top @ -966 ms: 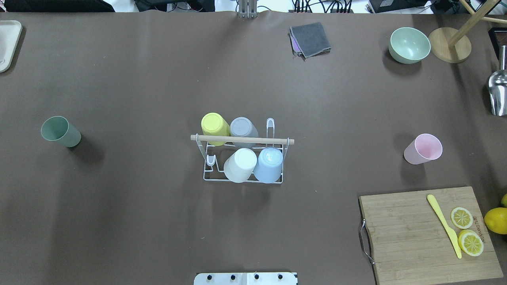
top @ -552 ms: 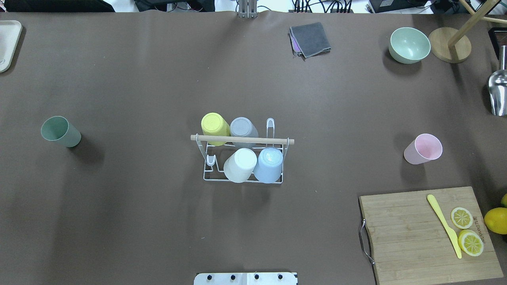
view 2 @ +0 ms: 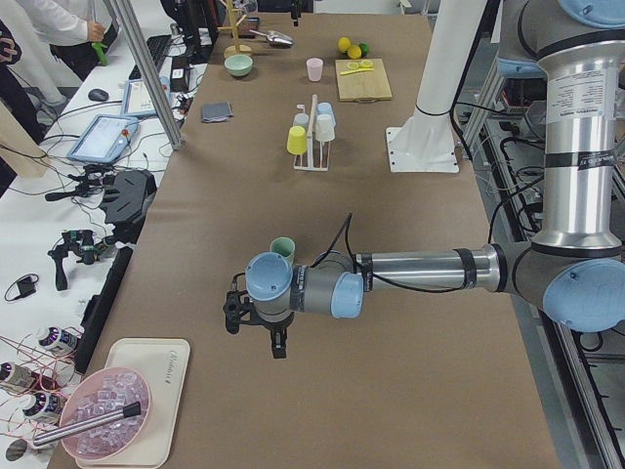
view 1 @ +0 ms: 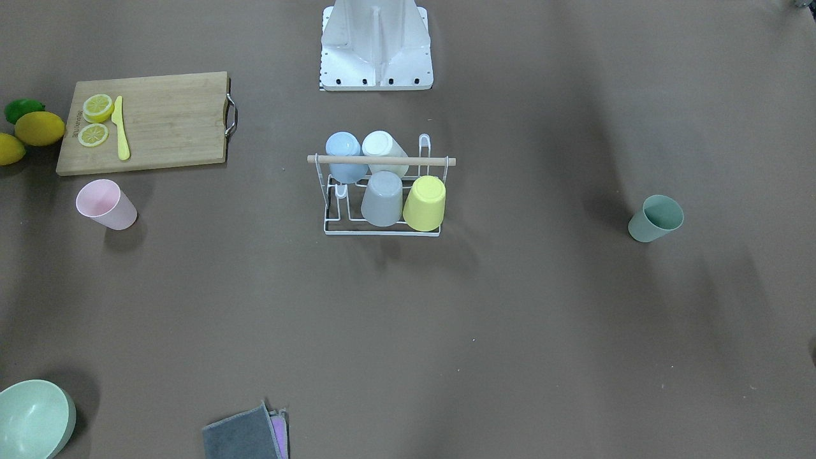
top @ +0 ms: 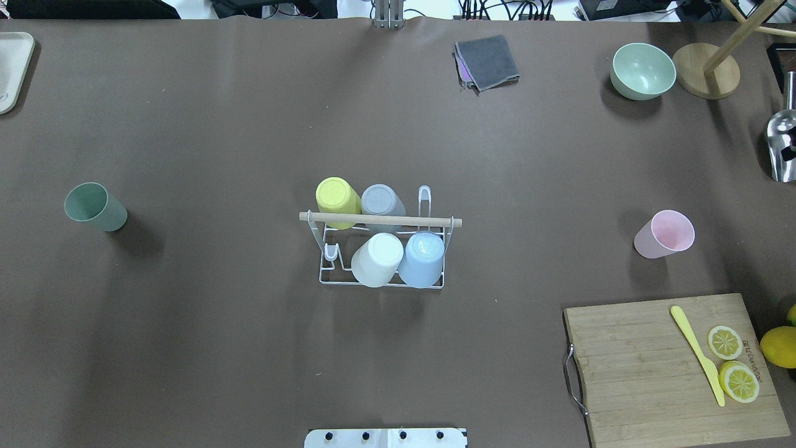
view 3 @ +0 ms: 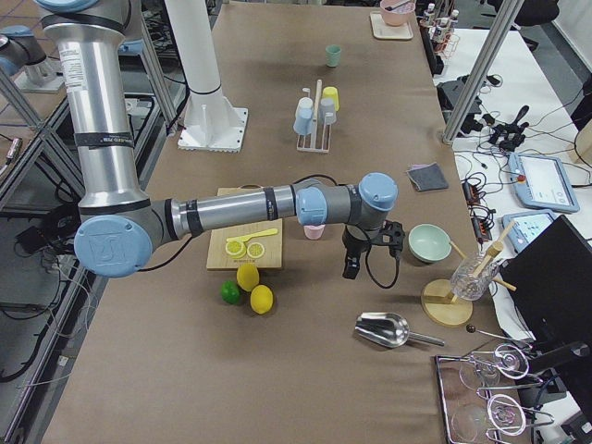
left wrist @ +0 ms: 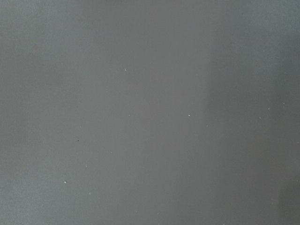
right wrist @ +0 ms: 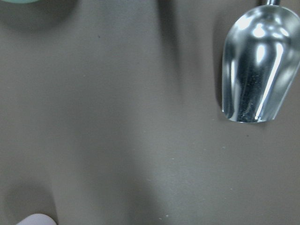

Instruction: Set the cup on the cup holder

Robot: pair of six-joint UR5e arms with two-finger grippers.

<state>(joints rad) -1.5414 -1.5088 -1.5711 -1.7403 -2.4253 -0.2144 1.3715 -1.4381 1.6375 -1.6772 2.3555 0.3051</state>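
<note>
**Brown tabletop, things spread wide**

The brown tabletop carries a white wire cup holder at its middle. A green cup stands well off to the robot's left and a pink cup to its right. A wooden cutting board lies near right, with lemons just beside it. Along the far side are a pale tray, a grey cloth, a pale green bowl and a metal scoop.

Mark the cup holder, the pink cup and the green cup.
cup holder (top: 380,219): overhead view, wooden rod handle.
pink cup (top: 665,234): overhead view, inside its open mouth.
green cup (top: 92,206): overhead view, inside its open mouth.
</note>
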